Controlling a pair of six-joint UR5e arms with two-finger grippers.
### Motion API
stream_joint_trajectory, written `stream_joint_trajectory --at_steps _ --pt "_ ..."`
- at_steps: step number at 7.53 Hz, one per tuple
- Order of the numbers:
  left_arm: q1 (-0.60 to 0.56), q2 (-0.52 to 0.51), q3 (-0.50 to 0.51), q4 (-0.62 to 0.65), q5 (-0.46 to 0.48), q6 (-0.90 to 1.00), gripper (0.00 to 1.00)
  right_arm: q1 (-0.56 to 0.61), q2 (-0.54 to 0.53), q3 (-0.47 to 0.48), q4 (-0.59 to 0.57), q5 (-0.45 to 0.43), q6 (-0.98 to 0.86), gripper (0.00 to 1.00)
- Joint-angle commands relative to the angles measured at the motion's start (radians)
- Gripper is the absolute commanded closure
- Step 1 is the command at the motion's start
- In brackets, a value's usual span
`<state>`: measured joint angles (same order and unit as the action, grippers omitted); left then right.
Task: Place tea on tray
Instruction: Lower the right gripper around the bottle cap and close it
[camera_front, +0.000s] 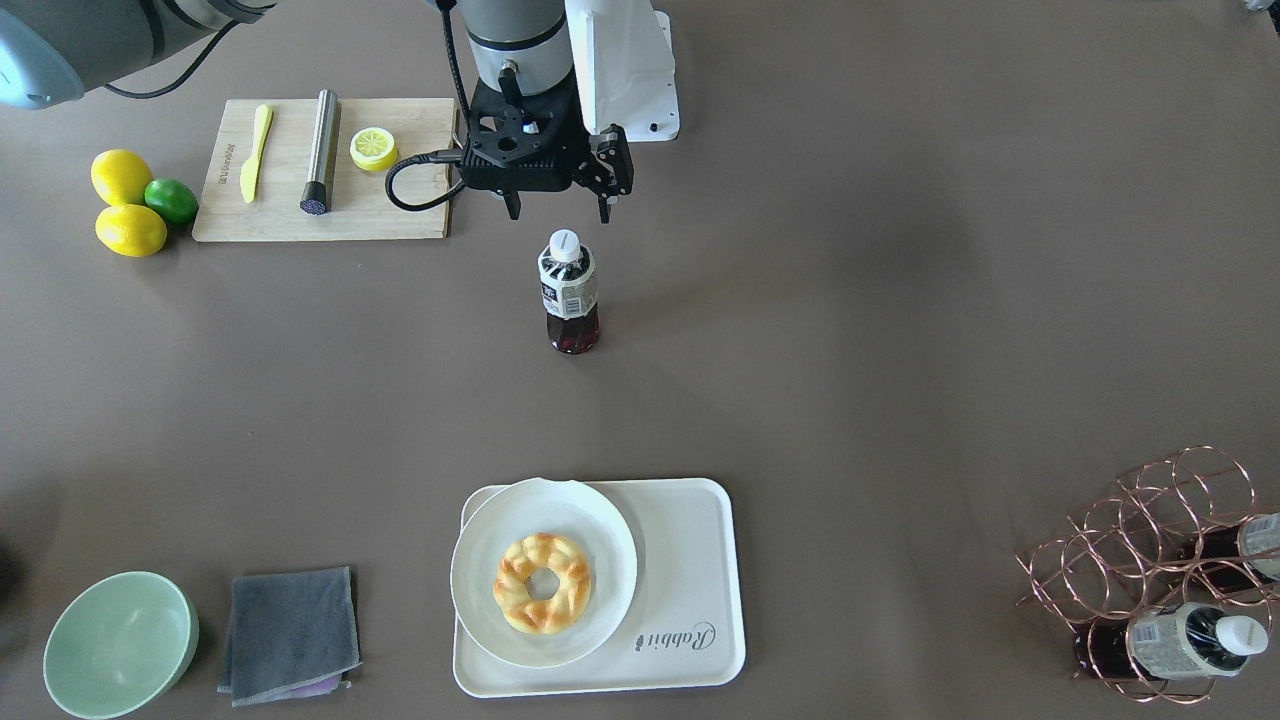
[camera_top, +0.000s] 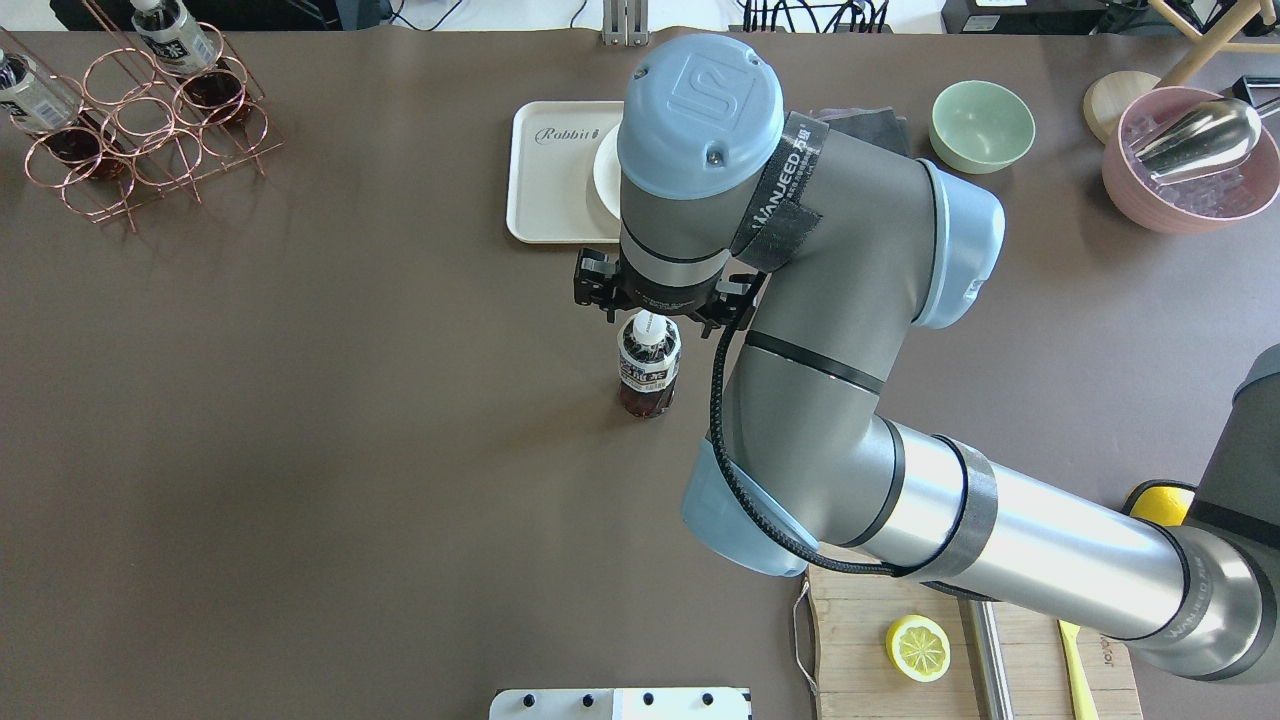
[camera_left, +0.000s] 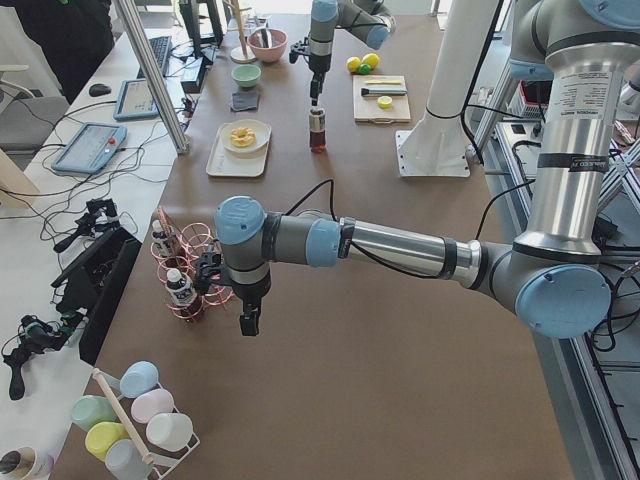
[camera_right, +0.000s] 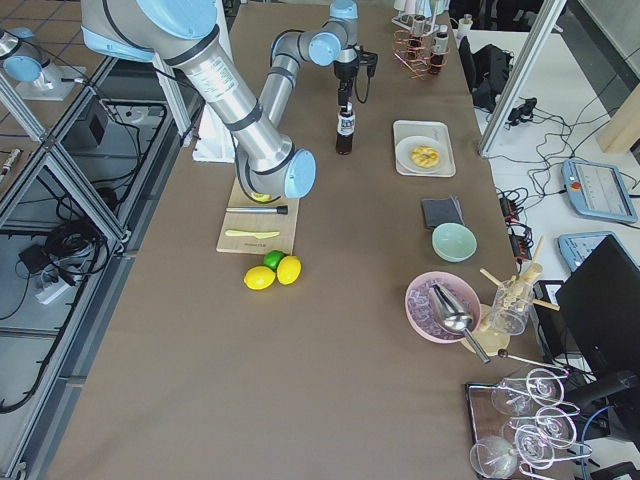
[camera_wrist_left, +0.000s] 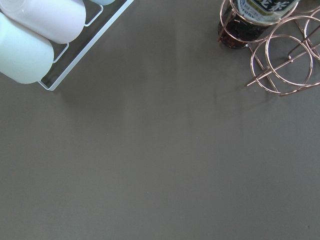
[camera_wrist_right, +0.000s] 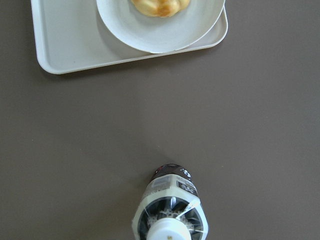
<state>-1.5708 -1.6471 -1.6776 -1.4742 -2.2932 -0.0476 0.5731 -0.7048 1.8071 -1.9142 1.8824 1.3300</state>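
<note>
The tea (camera_front: 569, 290) stands upright in the middle of the table, a small bottle of dark liquid with a white cap; it also shows as the tea (camera_top: 648, 365) and the tea (camera_wrist_right: 170, 210). My right gripper (camera_front: 559, 208) hangs just above its cap, open, fingers spread wider than the bottle and not touching it. The cream tray (camera_front: 690, 600) lies beyond the bottle, with a white plate (camera_front: 500, 540) carrying a doughnut on one half. My left gripper (camera_left: 248, 320) hovers by the copper rack in the exterior left view only, so I cannot tell whether it is open or closed.
A cutting board (camera_front: 400, 210) with a yellow knife, a metal cylinder and a lemon half lies beside the right arm. Two lemons and a lime (camera_front: 172, 199), a green bowl (camera_front: 120, 645) and a grey cloth (camera_front: 290, 632) sit near table edges. A copper rack (camera_front: 1150, 560) holds more bottles.
</note>
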Motion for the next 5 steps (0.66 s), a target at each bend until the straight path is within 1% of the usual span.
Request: stream_joint_trajectory --at_steps 1,2,3,4,5 --pt "0.002 -0.014 0.002 0.0 0.001 -0.001 0.02 -0.012 0.001 -0.015 0.004 -0.012 0.0 0.1" --pt "0.009 -0.016 0.006 0.0 0.001 -0.001 0.02 -0.012 -0.001 -0.018 0.004 -0.016 0.0 0.15" --pt "0.014 -0.017 0.006 0.0 0.001 -0.001 0.02 -0.013 -0.002 -0.019 0.006 -0.016 0.0 0.42" --pt "0.015 -0.02 0.01 0.0 0.001 -0.001 0.02 -0.013 -0.002 -0.031 0.007 -0.016 -0.002 0.65" --pt "0.015 -0.023 0.01 0.0 0.003 -0.001 0.02 -0.012 -0.002 -0.034 0.007 -0.019 -0.006 0.8"
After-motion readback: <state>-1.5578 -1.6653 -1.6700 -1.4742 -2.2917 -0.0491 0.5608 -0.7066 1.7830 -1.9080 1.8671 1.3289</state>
